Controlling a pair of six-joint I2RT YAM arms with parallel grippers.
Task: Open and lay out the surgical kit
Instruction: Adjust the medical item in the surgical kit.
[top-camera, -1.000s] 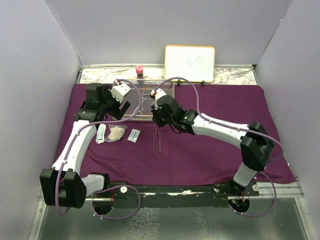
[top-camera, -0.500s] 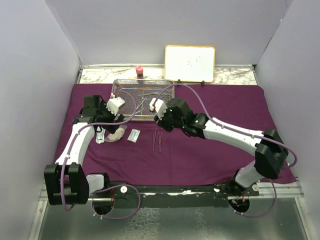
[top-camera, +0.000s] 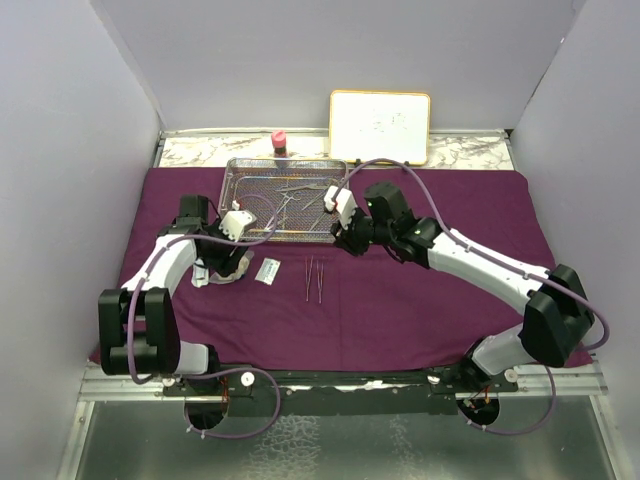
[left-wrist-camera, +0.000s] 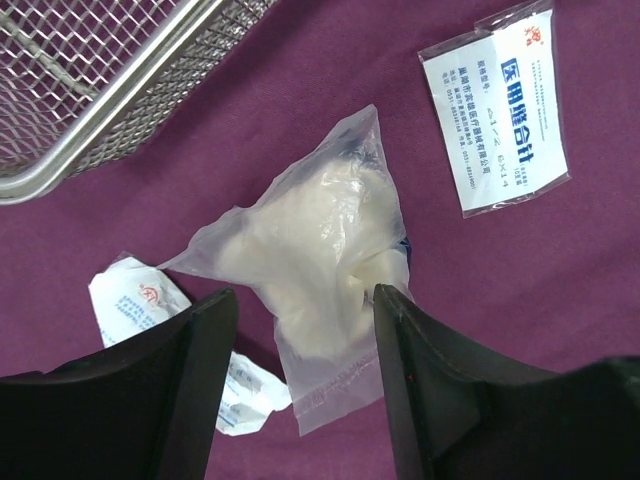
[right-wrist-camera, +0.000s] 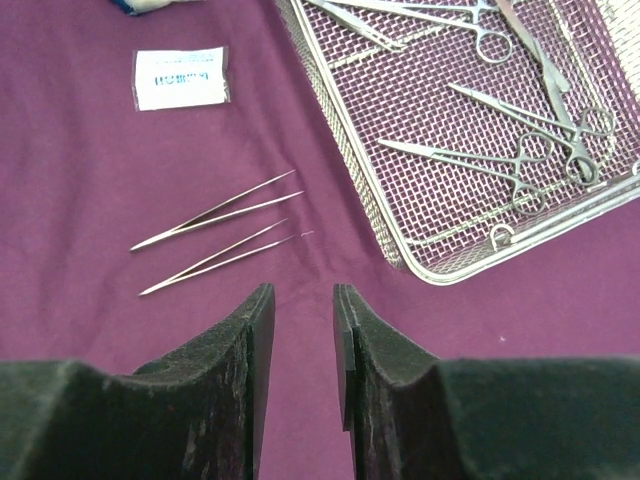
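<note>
From above: purple cloth wrap (top-camera: 430, 300) lies open, mesh tray (top-camera: 255, 215) on its far part. Left cam: left end effector (left-wrist-camera: 305, 300) spread, straddling the bagged gauze (left-wrist-camera: 310, 240), not pinching it. Right cam: right end effector (right-wrist-camera: 302, 295) slightly parted, empty; two forceps (right-wrist-camera: 165, 235) ahead-left, tray ahead-right.

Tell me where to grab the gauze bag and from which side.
Grip the gauze bag across its bulging middle, straight down from above: it lies flat on the purple cloth, and the left gripper hangs open over that bulge.
</note>
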